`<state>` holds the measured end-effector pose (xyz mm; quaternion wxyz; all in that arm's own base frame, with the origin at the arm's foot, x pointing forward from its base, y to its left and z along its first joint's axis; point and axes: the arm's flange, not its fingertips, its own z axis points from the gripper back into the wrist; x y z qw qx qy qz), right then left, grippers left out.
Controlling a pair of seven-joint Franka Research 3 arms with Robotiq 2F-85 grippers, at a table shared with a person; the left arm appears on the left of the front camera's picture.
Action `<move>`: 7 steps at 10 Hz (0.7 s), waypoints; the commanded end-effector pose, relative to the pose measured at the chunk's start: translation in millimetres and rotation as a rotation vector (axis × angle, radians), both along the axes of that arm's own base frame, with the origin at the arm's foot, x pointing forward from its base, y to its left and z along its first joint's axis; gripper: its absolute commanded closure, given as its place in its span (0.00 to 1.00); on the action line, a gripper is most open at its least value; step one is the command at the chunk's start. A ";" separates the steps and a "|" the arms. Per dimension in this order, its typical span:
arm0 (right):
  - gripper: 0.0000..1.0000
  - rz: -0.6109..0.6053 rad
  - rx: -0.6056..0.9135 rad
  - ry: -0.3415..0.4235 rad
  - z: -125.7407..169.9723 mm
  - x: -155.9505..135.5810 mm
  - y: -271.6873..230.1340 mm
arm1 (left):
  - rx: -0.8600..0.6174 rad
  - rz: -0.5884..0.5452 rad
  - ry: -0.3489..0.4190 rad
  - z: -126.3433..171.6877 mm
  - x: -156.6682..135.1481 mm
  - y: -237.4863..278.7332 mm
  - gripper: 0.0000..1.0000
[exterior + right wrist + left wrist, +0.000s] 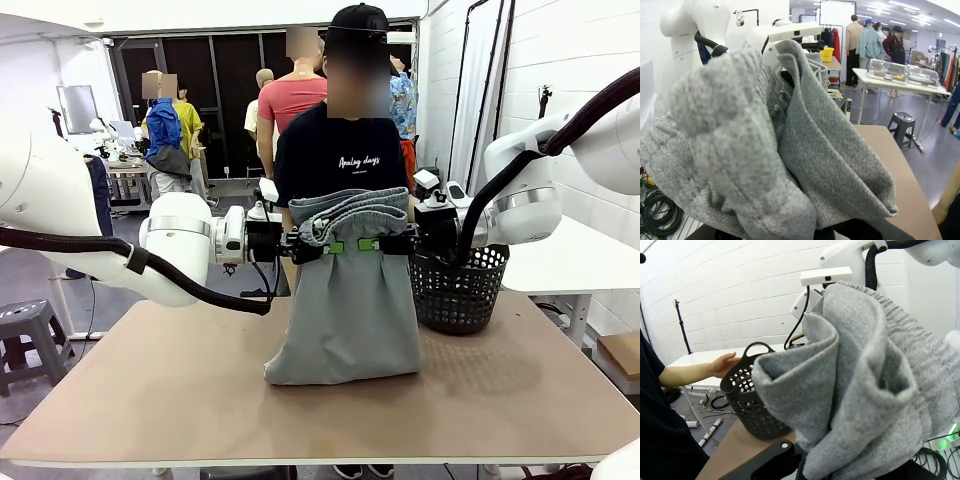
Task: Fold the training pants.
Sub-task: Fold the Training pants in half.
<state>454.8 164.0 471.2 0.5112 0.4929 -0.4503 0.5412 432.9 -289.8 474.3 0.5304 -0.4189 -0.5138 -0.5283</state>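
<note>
The light grey training pants (345, 300) hang in the air over the middle of the table, their lower end resting on the tabletop. My left gripper (322, 246) is shut on the waistband from the left. From the right, my right gripper (376, 243) is shut on the same waistband, close beside it. In the left wrist view the bunched grey training pants (860, 390) cover the fingers. In the right wrist view the gathered waistband of the training pants (740, 150) hides the fingers as well.
A black mesh basket (459, 286) stands on the table just right of the pants; a person's hand (722, 364) rests on its handle. The person (340, 150) stands at the far edge behind the pants. The brown table (150, 400) has free room in front and left.
</note>
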 end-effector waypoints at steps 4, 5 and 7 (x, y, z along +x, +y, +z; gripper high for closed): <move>1.00 0.130 0.024 0.042 34.7 13.6 15.4 | -0.022 -0.014 0.005 33.6 0.2 16.8 1.00; 1.00 0.141 0.021 0.029 41.6 14.8 22.6 | -0.009 -0.005 0.000 43.4 -0.5 23.3 1.00; 1.00 0.154 0.010 0.019 54.4 26.5 25.2 | 0.001 0.012 -0.013 53.7 3.3 29.1 1.00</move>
